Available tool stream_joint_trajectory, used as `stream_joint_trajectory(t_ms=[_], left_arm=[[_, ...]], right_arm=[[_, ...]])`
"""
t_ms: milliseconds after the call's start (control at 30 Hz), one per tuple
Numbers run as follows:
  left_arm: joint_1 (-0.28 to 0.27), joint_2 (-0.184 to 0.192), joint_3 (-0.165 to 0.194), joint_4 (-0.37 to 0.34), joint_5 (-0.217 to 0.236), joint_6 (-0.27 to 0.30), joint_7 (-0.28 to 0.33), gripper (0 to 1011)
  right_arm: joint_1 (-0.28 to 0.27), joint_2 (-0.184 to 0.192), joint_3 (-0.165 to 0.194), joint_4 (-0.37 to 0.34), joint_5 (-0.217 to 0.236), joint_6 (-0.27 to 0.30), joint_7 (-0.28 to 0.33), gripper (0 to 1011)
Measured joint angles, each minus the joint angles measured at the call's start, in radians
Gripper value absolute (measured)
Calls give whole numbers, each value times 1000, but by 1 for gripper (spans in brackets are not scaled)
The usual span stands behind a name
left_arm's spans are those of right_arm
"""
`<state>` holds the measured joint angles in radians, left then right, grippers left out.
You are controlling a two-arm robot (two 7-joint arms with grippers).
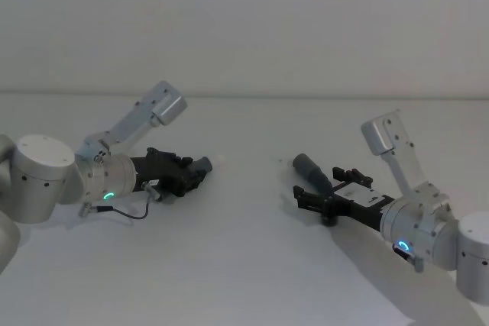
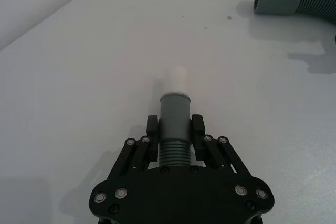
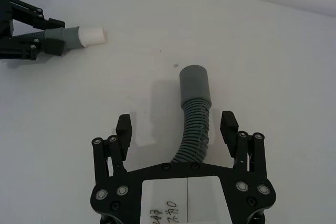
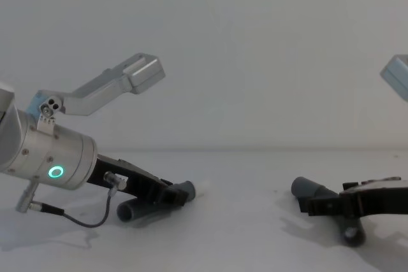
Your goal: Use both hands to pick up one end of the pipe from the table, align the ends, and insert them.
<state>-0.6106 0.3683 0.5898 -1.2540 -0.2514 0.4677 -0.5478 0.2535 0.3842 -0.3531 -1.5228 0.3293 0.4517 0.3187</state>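
Here, the left claw (image 2: 175, 127) is pinching the whitish-tipped pipe piece (image 2: 175, 109) over the counter's (image 2: 79, 77) left half; the right claw (image 3: 176, 123) is sitting spread around the socket-collared piece (image 3: 195, 90), which is lying on the right half.

White matte table (image 1: 229, 280) fills foreground, surface plain and flat. Behind it, bare off-white wall (image 1: 244, 20), meeting tabletop's far edge along straight horizontal line across head view. Light soft and even; shadows (image 1: 359, 257) on tabletop pale grey, blurred at edges. Chest view: same blank wall rising behind far edge. Left wrist view: tiny dark speck (image 2: 229, 18) on tabletop, strip of wall at one corner.
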Motion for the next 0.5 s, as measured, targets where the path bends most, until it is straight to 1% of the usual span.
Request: stream_joint_trajectory(t_ms=[500], left_arm=[[0, 0, 0, 0, 0, 0, 0, 365]], right_arm=[[25, -7, -20, 44, 10, -4, 13, 1001]])
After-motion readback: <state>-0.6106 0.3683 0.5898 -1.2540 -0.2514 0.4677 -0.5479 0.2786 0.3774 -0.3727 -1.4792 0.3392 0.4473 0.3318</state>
